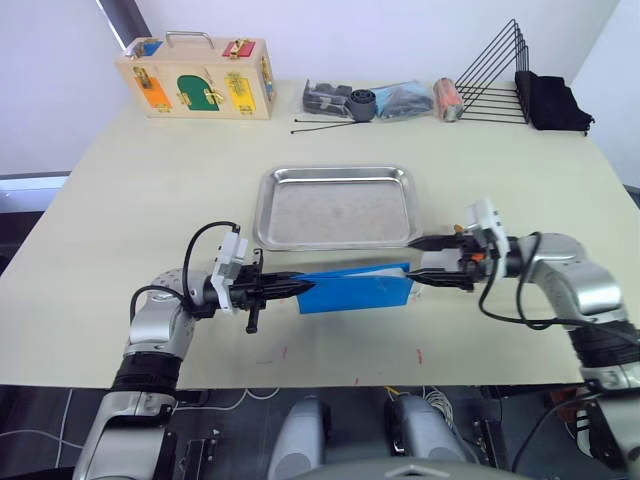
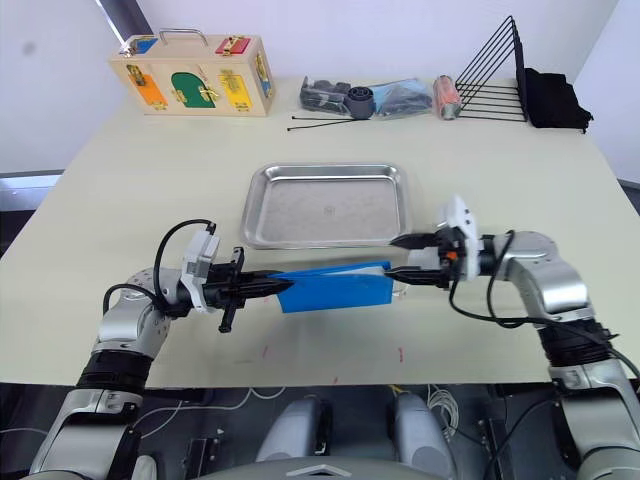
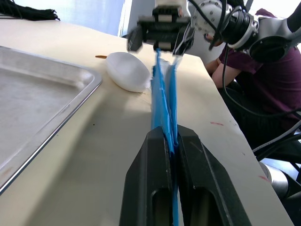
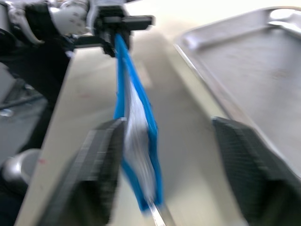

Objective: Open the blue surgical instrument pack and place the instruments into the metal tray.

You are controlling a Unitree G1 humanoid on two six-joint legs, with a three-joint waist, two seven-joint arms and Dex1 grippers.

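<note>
Left wrist view: left tool [image 3: 171, 141] is pinching blue surgical instrument pack [image 1: 355, 291] at one end; fairly stiff, holds its shape. Right tool [image 1: 428, 260] is gaping by its far end; best grabbing that edge

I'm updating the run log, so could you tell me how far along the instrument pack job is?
Early stage. The left gripper is shut on one end of the blue surgical instrument pack, held on edge over the table. The right gripper is open at the other end. The pack looks only slightly parted. The metal tray is empty, so every instrument remains to be moved.
</note>
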